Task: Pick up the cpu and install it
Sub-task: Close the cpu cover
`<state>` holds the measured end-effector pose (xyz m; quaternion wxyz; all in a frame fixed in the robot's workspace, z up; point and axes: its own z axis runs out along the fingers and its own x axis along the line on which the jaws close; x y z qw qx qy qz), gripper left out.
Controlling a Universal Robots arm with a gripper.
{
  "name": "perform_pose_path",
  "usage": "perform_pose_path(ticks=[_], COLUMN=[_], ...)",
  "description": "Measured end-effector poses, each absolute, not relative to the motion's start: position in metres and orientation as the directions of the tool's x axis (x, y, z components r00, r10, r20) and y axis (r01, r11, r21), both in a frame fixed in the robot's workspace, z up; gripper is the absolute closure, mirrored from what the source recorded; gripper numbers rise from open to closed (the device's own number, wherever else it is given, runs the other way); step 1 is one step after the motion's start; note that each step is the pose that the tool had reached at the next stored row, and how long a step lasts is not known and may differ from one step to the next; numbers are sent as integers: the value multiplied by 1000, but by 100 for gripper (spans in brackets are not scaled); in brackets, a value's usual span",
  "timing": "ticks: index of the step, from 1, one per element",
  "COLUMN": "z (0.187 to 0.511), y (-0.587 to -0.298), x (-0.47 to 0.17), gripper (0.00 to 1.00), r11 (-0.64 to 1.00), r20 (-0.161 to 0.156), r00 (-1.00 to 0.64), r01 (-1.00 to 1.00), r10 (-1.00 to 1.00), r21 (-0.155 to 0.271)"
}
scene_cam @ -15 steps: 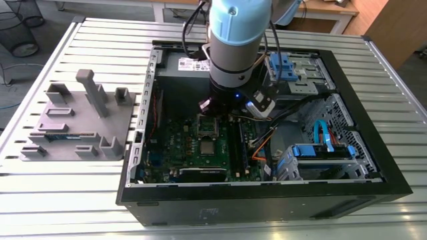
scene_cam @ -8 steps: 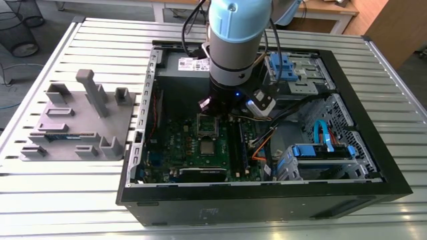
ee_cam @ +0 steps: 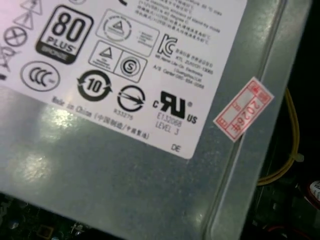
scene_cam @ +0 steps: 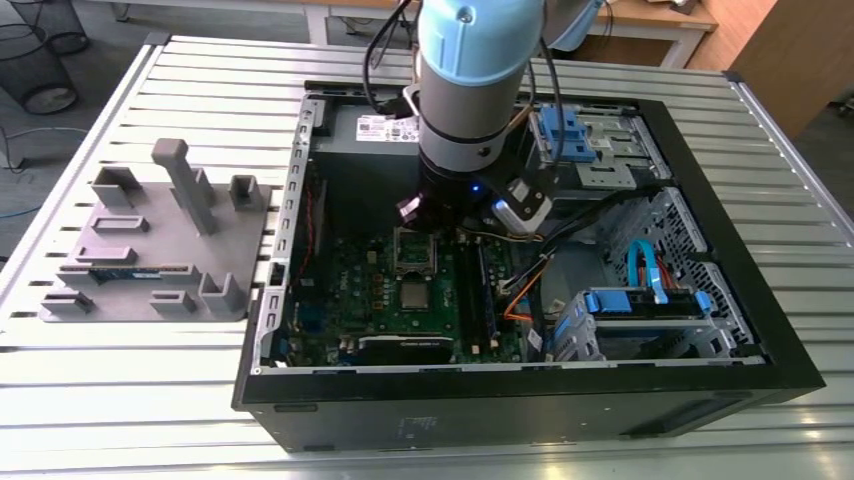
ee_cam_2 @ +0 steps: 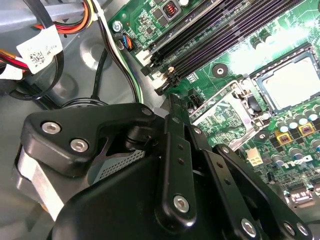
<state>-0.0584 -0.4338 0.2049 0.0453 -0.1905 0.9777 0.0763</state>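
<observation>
Exterior view: your hand [scene_cam: 430, 215] is hanging over the motherboard [scene_cam: 354, 290], and it's clenched. The cpu [scene_cam: 416, 295] is sitting in its socket [scene_cam: 396, 296], so you're wanting vertical moves, no sideways nudging.

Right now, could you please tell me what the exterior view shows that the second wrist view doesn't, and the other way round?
Exterior view's own: the arm reaching down into the open computer case, the grey holder tray beside the case on the slatted table, and the blue drive brackets.
Second wrist view's own: a white-tagged cable bundle, seen close up.
Both: the green motherboard, its black memory slots, and the cpu sitting in its socket.
</observation>
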Motion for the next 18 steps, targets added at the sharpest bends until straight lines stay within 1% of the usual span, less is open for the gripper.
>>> perform_pose_path(ticks=[5, 11, 18], z=[205, 205, 205], y=[-434, -434, -434], x=[-58, -58, -58], gripper=[89, 89, 89], r11=[893, 890, 864], r20=[-118, -117, -118], r00=[-902, -899, -873], r01=[-430, -436, -486], r10=[-416, -422, -473], r21=[132, 132, 132])
